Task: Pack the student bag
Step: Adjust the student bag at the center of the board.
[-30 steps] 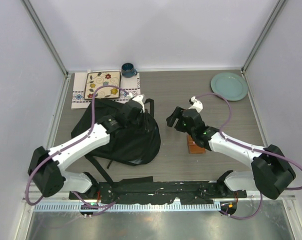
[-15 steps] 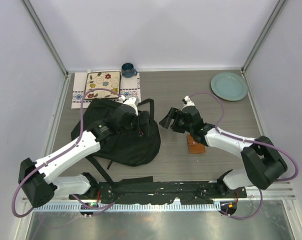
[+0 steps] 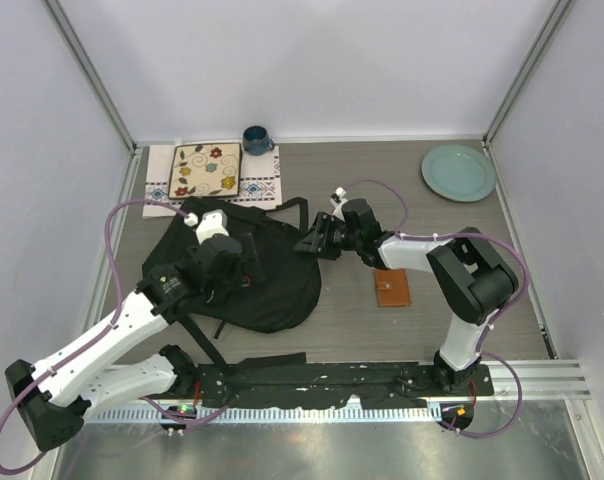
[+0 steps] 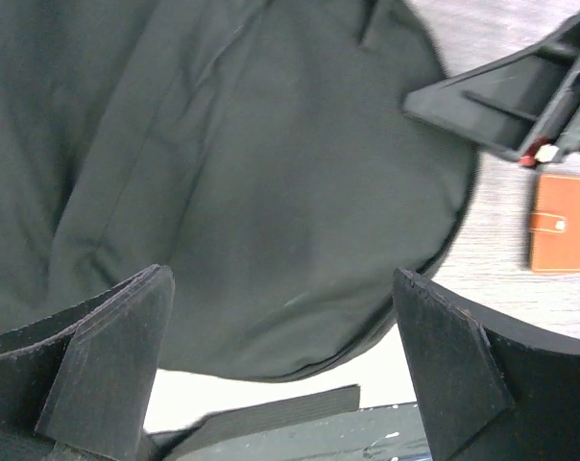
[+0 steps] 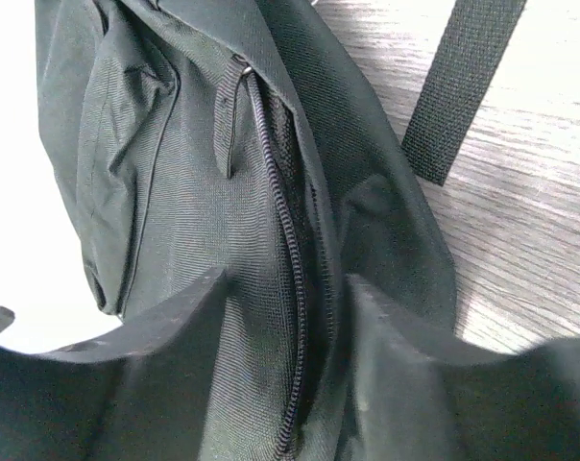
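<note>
The student bag [image 3: 267,290], a big soft black backpack, lies on the table left of centre. My left gripper [image 3: 240,262] hovers above its middle. In the left wrist view this left gripper [image 4: 280,355] is open, the bag [image 4: 252,163] beneath it and nothing between its fingers. My right gripper [image 3: 312,240] is at the bag's right edge. In the right wrist view the right gripper [image 5: 290,336] has its jaws half closed either side of a fabric fold with the zipper [image 5: 292,250]. Whether they pinch it is unclear.
A brown wallet [image 3: 392,290] lies on the table right of the bag, and the wallet [image 4: 561,223] also shows in the left wrist view. A green plate [image 3: 458,172] is at back right. A blue mug [image 3: 256,139] and a patterned cloth [image 3: 207,172] are at back left. A loose strap [image 5: 458,86] crosses the wood.
The left gripper opened wide and drew back towards the near left over the bag. The right gripper moved left from over the bare table between the bag and the wallet to the bag's edge, and its jaws narrowed.
</note>
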